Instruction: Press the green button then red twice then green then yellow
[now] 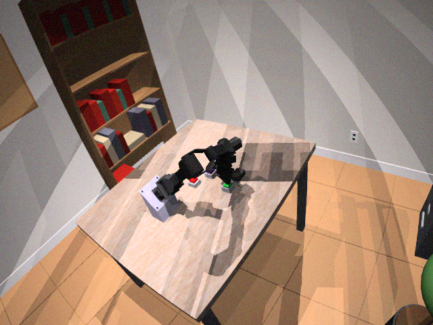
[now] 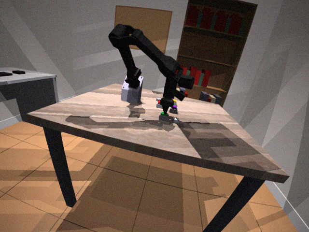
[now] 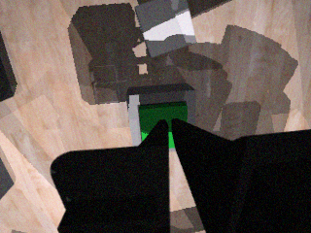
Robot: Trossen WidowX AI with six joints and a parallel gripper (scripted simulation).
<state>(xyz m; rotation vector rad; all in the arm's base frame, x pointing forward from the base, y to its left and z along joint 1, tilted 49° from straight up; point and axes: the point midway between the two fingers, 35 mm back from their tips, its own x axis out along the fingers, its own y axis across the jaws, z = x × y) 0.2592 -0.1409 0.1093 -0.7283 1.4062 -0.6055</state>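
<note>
Green button [image 3: 162, 117] sits under the gripper [image 3: 170, 127]; we see its fingers nearly closed, holding nothing, tips on the cap.
</note>
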